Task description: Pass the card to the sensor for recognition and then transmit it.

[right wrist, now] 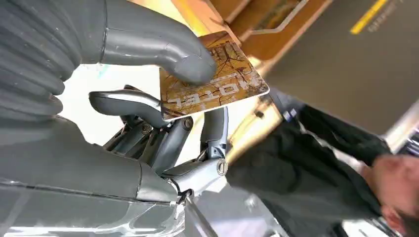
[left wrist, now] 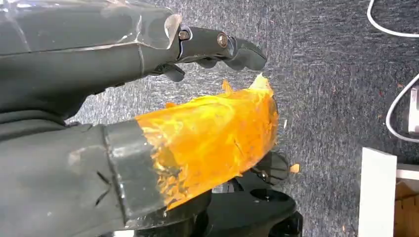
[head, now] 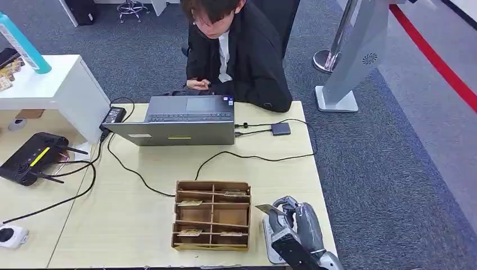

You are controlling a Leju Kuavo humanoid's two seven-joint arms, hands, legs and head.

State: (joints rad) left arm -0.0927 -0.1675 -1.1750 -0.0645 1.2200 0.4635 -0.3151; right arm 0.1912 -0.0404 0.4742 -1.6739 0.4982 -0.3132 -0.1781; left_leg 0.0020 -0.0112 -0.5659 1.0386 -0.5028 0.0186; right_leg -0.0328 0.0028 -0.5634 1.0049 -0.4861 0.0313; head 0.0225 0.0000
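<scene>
Right hand (right wrist: 163,94) pinches the card (right wrist: 217,79) between thumb and fingers, above a white sensor pad (head: 269,242) at the table's (head: 140,225) near right corner, just beside the cardboard organizer (head: 212,215). Left hand (left wrist: 148,59) hangs over grey carpet, fingers open, holding nothing. Beyond the laptop (head: 180,119) sits a person (head: 242,50).
</scene>
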